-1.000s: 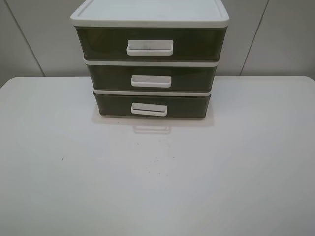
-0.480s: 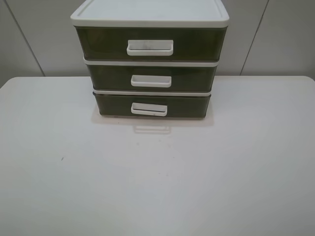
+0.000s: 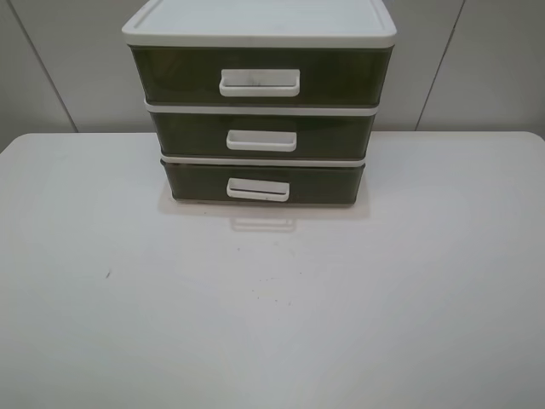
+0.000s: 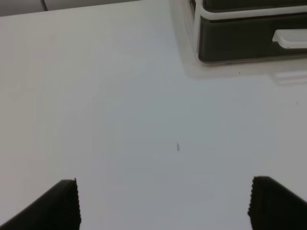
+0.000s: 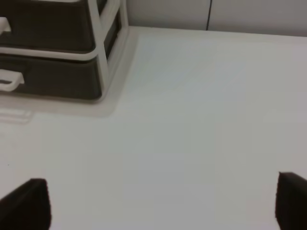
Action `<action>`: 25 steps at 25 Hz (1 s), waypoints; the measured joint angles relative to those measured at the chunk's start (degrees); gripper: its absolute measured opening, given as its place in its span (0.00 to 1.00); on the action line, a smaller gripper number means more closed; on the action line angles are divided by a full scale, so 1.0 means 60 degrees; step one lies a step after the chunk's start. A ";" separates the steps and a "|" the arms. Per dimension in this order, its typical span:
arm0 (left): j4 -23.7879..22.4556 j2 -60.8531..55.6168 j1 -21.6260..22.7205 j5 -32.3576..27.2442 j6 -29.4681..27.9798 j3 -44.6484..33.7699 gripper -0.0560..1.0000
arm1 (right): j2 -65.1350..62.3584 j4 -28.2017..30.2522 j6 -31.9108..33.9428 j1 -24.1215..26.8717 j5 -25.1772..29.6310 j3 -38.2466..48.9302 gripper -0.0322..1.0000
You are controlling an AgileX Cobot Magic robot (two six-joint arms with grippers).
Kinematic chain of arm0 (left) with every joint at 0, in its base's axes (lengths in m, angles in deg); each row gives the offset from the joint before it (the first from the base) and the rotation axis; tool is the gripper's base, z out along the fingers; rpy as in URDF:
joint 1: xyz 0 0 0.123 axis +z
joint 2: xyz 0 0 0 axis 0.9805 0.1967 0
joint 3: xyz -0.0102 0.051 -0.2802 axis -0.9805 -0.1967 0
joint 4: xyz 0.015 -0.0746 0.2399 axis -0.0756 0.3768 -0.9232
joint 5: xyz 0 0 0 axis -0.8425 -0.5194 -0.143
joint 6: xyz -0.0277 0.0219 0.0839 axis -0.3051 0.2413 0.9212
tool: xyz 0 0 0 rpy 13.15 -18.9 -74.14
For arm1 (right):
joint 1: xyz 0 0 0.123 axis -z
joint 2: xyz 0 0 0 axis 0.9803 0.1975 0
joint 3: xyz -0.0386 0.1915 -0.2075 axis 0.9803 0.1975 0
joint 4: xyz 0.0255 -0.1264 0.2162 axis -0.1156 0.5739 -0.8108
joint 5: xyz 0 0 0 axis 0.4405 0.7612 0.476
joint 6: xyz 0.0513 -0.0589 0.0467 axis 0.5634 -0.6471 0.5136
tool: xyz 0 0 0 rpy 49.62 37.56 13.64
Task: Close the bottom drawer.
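Left claw [image 4: 163, 203]: jaws spread wide, nothing between them; only the two dark fingertips show in the left wrist view, above bare counter.
Right claw [image 5: 160, 203]: jaws spread wide, holding nothing; two dark fingertips show at the edges of the right wrist view, above bare counter.
Claw position: neither claw appears in the exterior high view; both are well apart from the drawer unit.
Counter [image 3: 272, 307]: white, flat; a small dark speck [image 4: 178, 147] lies on it ahead of the left claw.
Drawer unit [image 3: 260, 21]: white frame, three stacked tiers, standing at the far middle of the counter near the wall.
Bottom drawer [image 3: 264, 181]: lowest tier, smoky brown, resting just above the counter; its front is flush with the frame, so it is fully seated.
Handle [image 3: 258, 189]: white, rectangular, centred on the bottom drawer front; its faint reflection shows on the counter below.
Middle drawer [image 3: 262, 135]: same colour, front flush with the frame.
Top drawer [image 3: 260, 75]: tallest tier, widest handle, front flush with the frame.
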 joint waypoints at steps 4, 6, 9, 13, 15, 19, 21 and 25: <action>-0.0003 0.0000 0.0000 0.0000 0.0000 0.0000 0.73 | -0.0539 0.0205 0.0273 -0.0075 0.0008 0.0008 0.83; -0.0038 0.0000 0.0000 0.0000 0.0000 0.0000 0.73 | -0.0539 0.0243 0.0322 -0.0047 0.0008 0.0010 0.83; -0.0046 0.0000 0.0000 0.0000 0.0000 0.0000 0.73 | -0.0539 0.0252 0.0367 0.0085 0.0008 0.0018 0.83; -0.0055 0.0000 0.0000 0.0000 0.0000 0.0000 0.73 | -0.0539 0.0252 0.0385 0.0094 0.0008 0.0018 0.83; -0.0064 0.0000 0.0000 0.0000 0.0000 0.0000 0.73 | -0.0539 0.0252 0.0385 0.0094 0.0008 0.0018 0.83; -0.0064 0.0000 0.0000 0.0000 0.0000 0.0000 0.73 | -0.0539 0.0262 0.0394 0.0094 0.0008 0.0018 0.83; -0.0064 0.0000 0.0000 0.0000 0.0000 0.0000 0.73 | -0.0539 0.0262 0.0394 0.0094 0.0008 0.0018 0.83; -0.0064 0.0000 0.0000 0.0000 0.0000 0.0000 0.73 | -0.0539 0.0262 0.0394 0.0094 0.0008 0.0018 0.83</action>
